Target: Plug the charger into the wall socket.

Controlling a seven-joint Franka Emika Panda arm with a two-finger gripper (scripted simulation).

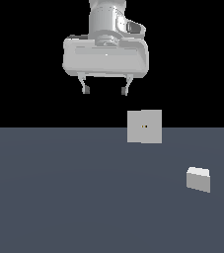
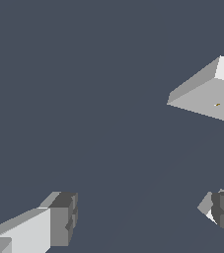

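My hand (image 1: 105, 91), a pale grey metal block with two short dark-tipped fingers (image 1: 86, 90) pointing down, hangs high above the flat dark slate-blue table (image 1: 59, 197). The fingers are spread wide apart and nothing sits between them. In the exterior view my hand is in the upper middle, against a black background, well clear of the table.

The wall socket (image 1: 144, 126), a flat upright light-grey square plate with two tiny dark and yellowish dots at its centre, stands on the table below my hand and a little toward the exterior view's right. It straddles the line where the table meets the black background.

The charger (image 1: 198, 179), a small plain light-grey boxy block with a whiter top face, rests on the table nearer the camera than the plate and farther toward the exterior view's right. It is well apart from the plate and well apart from my hand. It looks roughly half as wide as the plate.

In the wrist view I look down on the table. The tips of my two fingers (image 2: 61, 219) show at the frame's edge, set far apart with only bare table between them. The socket plate (image 2: 207, 96) appears foreshortened as a thick slab, its two small dots visible on one face. The charger shows only in part in the wrist view, mostly hidden behind the right finger.
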